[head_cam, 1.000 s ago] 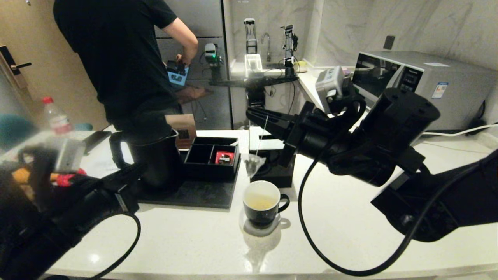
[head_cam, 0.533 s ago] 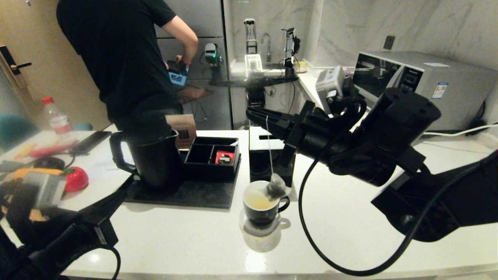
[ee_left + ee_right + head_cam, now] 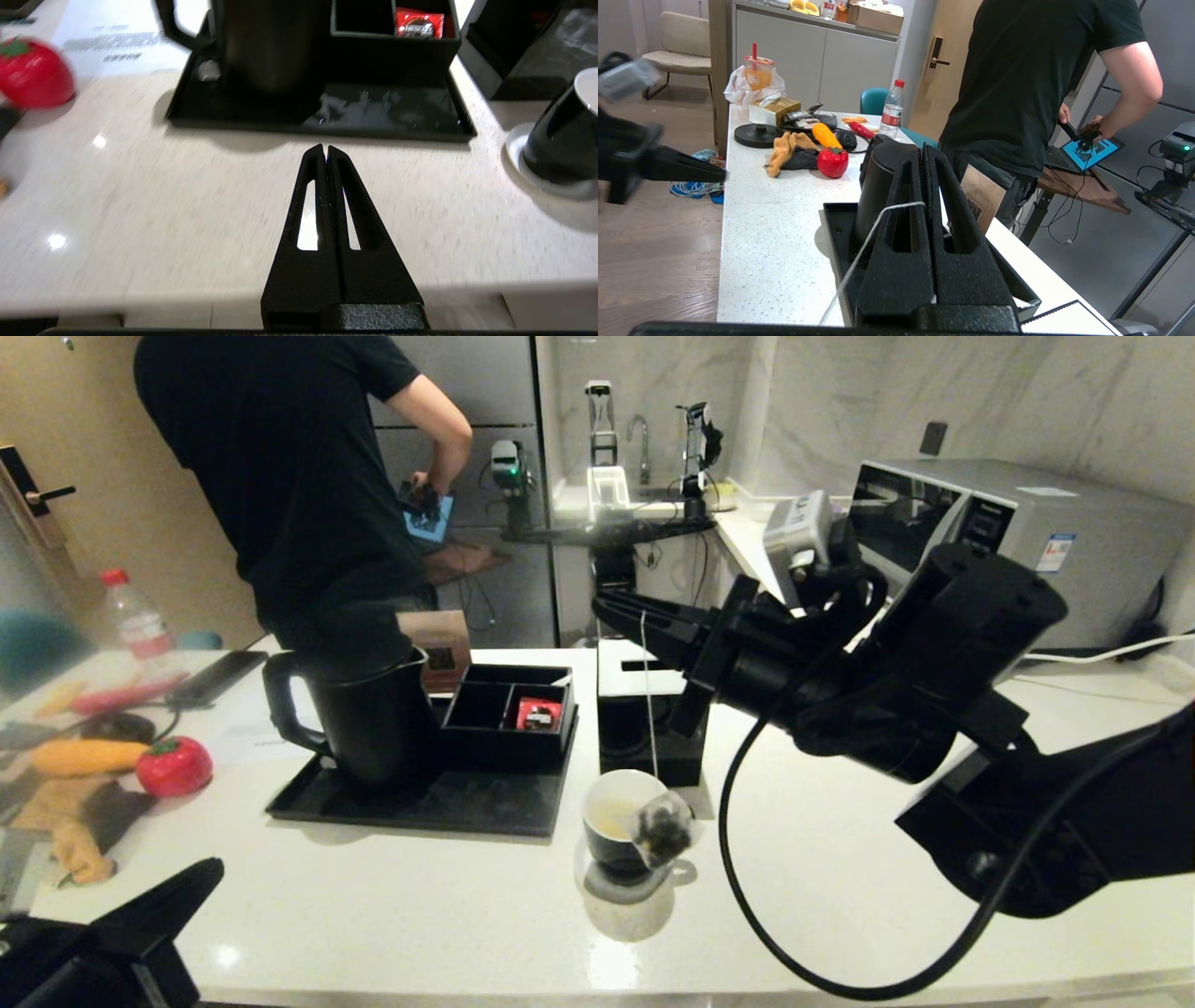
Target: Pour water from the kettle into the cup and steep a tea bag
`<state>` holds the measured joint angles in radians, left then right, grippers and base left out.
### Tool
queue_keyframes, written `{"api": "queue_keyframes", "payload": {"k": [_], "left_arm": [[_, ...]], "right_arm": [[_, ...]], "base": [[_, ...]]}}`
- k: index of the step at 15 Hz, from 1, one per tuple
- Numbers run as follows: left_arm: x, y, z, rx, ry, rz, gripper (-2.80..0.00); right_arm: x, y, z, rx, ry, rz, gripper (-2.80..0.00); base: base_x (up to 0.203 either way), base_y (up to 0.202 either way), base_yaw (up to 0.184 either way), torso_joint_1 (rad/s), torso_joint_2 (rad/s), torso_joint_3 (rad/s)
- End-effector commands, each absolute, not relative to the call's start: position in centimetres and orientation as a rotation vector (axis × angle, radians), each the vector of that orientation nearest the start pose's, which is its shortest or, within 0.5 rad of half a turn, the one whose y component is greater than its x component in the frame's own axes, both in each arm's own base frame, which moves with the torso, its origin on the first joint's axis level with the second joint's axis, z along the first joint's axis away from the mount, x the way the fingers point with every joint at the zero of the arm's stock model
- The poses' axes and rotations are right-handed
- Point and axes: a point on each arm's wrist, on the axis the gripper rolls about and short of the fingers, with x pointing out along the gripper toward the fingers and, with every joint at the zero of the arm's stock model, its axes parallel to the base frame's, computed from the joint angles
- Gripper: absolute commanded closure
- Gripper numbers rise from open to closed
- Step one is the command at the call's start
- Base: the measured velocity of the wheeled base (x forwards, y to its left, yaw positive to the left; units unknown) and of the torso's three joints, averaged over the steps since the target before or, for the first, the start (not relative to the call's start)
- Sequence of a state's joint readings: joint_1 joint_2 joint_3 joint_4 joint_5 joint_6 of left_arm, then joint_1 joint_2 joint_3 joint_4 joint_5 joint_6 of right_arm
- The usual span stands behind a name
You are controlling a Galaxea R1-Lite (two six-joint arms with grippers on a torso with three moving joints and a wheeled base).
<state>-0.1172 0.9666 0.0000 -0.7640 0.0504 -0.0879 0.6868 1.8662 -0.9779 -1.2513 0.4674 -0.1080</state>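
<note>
The black cup (image 3: 616,840) stands on a white coaster near the table's middle, with pale yellowish water (image 3: 609,819) inside. The tea bag (image 3: 661,829) hangs by its string (image 3: 647,700) at the cup's right rim; I cannot tell whether it touches the cup. My right gripper (image 3: 599,605) is high above the cup, shut on the string (image 3: 859,252); its tips (image 3: 924,149) are pressed together. The tall black kettle (image 3: 364,709) stands on the black tray (image 3: 420,807) to the left. My left gripper (image 3: 324,149) is shut and empty, well above the table's front left (image 3: 213,870).
A black organiser box (image 3: 509,714) with a red packet (image 3: 537,714) sits on the tray, and a black tissue box (image 3: 649,733) stands behind the cup. A red tomato toy (image 3: 173,765) and cloths lie far left. A person (image 3: 299,476) stands behind the table, a microwave (image 3: 1008,523) at right.
The tea bag has dropped from behind and above the cup to its right rim. My left arm has pulled back from the kettle to the front left corner.
</note>
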Motion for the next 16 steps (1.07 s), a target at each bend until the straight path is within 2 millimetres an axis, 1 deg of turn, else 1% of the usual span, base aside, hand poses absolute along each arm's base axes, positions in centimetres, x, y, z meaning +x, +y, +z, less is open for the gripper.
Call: {"api": "queue_keyframes", "payload": {"k": [1,3,5,6,10,12,16], "left_arm": [[5.9,-0.5,12.7,-0.079,0.130,-0.043,0.00],[3.3,-0.2,11.8,-0.080,0.109,-0.041,0.00],[1.2,0.0,10.6,-0.080,0.092,-0.037,0.00],[0.5,0.1,10.0,-0.077,0.098,-0.033,0.00],[-0.1,0.1,7.9,-0.060,0.286,-0.058,0.00],[-0.1,0.1,7.9,-0.058,0.289,-0.061,0.00],[-0.1,0.1,7.9,-0.059,0.289,-0.061,0.00]], "right_arm": [[26.0,22.7,23.7,-0.053,-0.452,1.123,0.00],[25.9,22.6,23.8,-0.053,-0.459,1.124,0.00],[26.0,22.6,23.8,-0.054,-0.458,1.126,0.00],[26.0,22.6,23.8,-0.055,-0.458,1.126,0.00],[25.9,22.6,23.9,-0.054,-0.470,1.128,0.00],[25.7,22.4,23.8,-0.054,-0.472,1.128,0.00],[25.2,22.0,22.8,-0.052,-0.471,1.127,0.00]], "base": [[0.000,0.000,0.000,0.000,0.00,0.000],[0.000,0.000,0.000,0.000,0.00,0.000],[0.000,0.000,0.000,0.000,0.00,0.000],[0.000,0.000,0.000,0.000,0.00,0.000],[0.000,0.000,0.000,0.000,0.00,0.000],[0.000,0.000,0.000,0.000,0.00,0.000],[0.000,0.000,0.000,0.000,0.00,0.000]]}}
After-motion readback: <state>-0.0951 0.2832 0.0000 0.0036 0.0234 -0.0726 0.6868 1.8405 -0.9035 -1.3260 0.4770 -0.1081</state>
